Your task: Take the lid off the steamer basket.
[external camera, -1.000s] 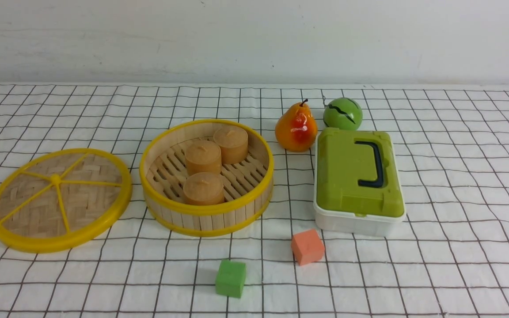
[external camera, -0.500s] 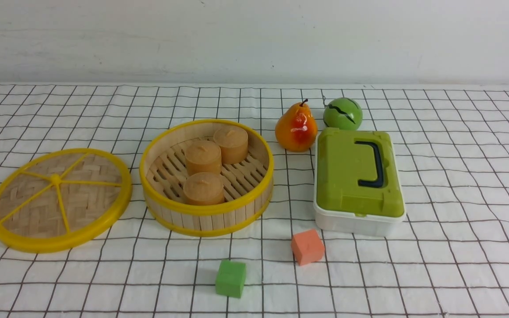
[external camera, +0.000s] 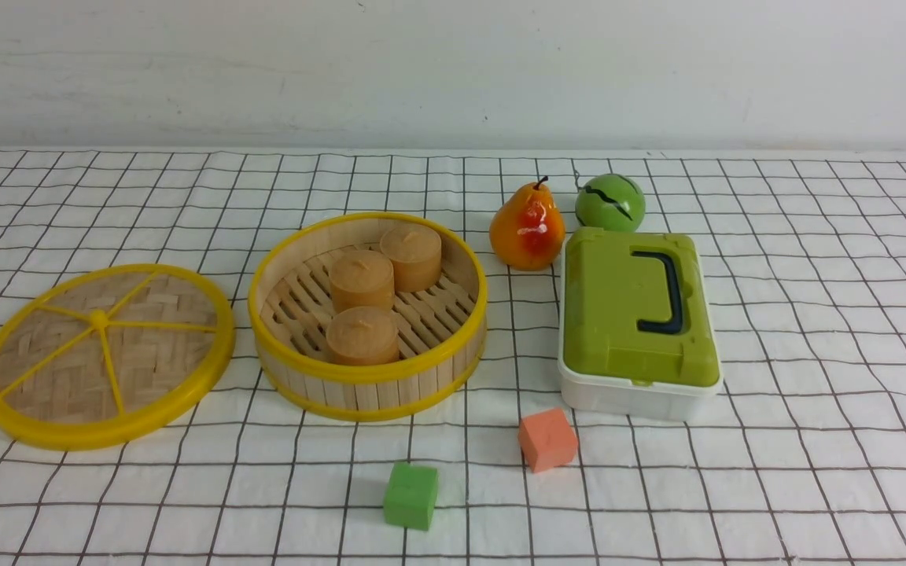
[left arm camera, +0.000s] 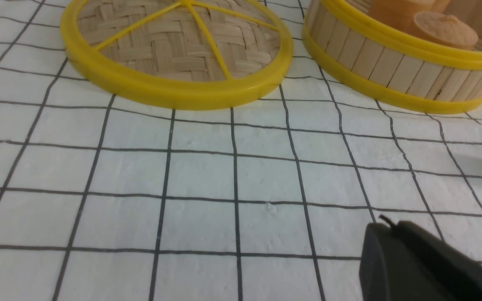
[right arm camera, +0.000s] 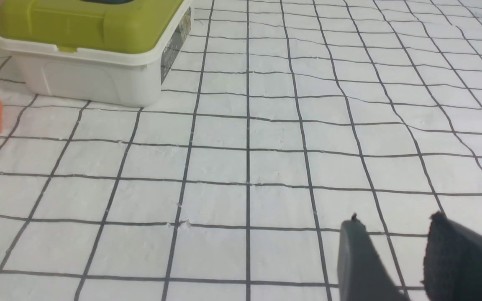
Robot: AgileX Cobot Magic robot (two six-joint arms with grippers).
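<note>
Zero readable labels are showing to you. Your black left gripper [left arm camera: 387,219] is keeping its fingers together; your dark right gripper [right arm camera: 396,217] is keeping them apart. The round woven-bamboo lid with yellow rim [external camera: 162,358] is lying beside the round bamboo steamer basket [external camera: 370,393].

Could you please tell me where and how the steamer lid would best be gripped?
I'd pinch the raised centre knob of the steamer lid from straight above: the lid lies flat, with its knob facing up and standing proud where the spokes meet, so a top approach looks simplest.
</note>
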